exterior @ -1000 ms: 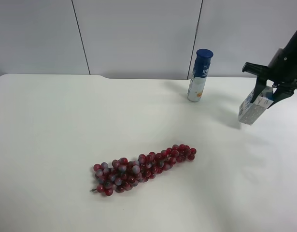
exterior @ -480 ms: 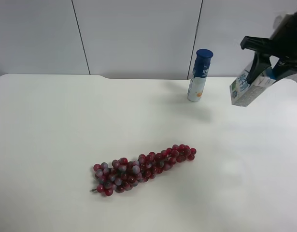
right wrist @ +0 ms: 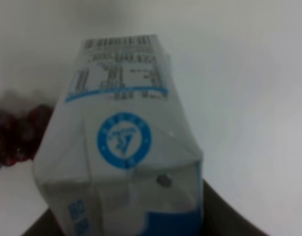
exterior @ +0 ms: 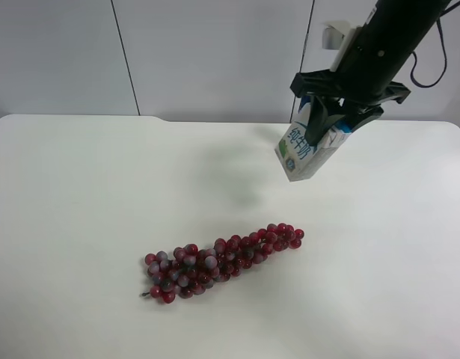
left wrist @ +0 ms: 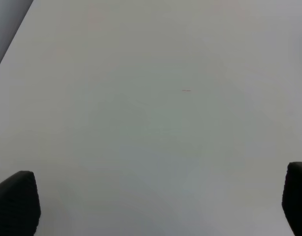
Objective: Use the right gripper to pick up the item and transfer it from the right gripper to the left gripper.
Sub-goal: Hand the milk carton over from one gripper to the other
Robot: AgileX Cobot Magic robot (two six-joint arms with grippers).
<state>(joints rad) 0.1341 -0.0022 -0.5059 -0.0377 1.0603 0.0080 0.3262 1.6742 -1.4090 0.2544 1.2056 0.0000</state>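
Since a second ago, the milk carton (exterior: 304, 149) has been carried up and inward from the exterior high view's right edge. It is now held tilted in the air above the tabletop (exterior: 80, 224), beyond the grape bunch (exterior: 222, 262). The right hand (exterior: 336, 123) is clamped on its gable end. The left hand (left wrist: 155, 201) is seen with fingers spread wide over the tabletop.

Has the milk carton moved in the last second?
Yes. In the high view the milk carton moved left, nearer the grapes, which stayed put.
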